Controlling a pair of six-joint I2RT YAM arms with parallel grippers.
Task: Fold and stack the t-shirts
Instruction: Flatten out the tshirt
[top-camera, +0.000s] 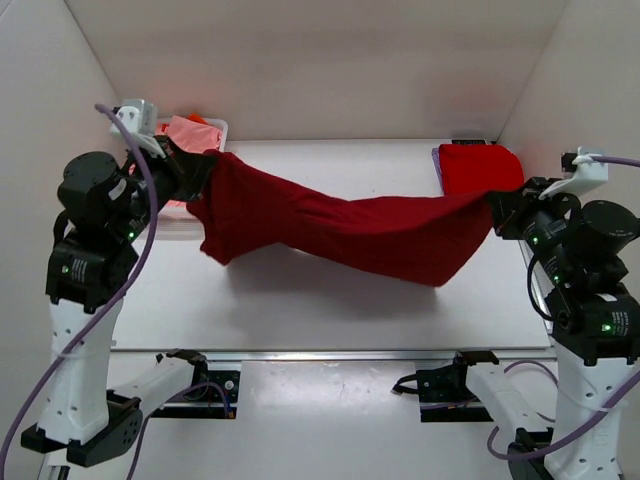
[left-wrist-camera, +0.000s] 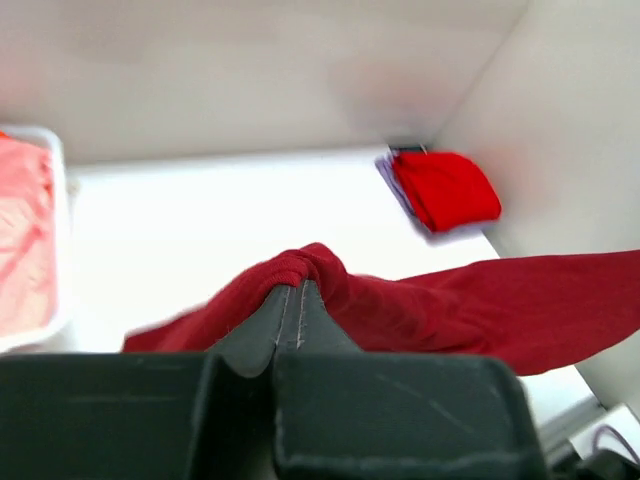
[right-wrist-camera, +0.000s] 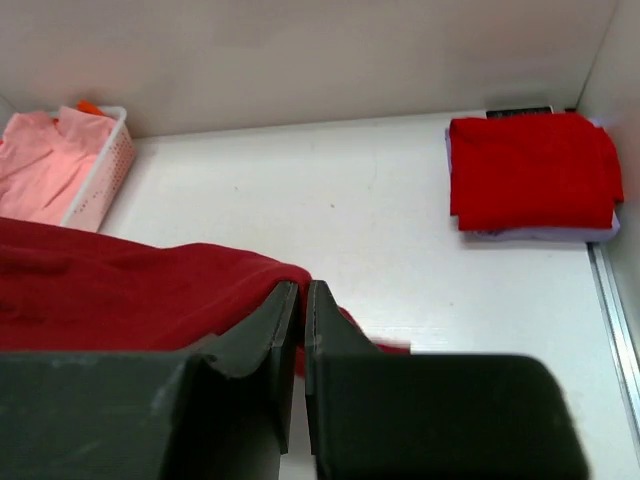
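dark red t-shirt (top-camera: 340, 225) soft matt cloth; table (top-camera: 300, 310) smooth, matt white; basket (right-wrist-camera: 105, 165) perforated white plastic

The stretched dark red t-shirt (top-camera: 340, 225) bars the worktop (top-camera: 330, 310) middle; nearer than it, open room; beyond it, folded stack (top-camera: 478, 165) right, white basket (top-camera: 221, 126) left

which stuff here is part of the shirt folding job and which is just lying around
Part of the job:
dark red t-shirt, held between left claw and right claw
folded stack, red shirt on top
white basket with pink shirts

Just lying about:
small black object behind the stack
metal rail
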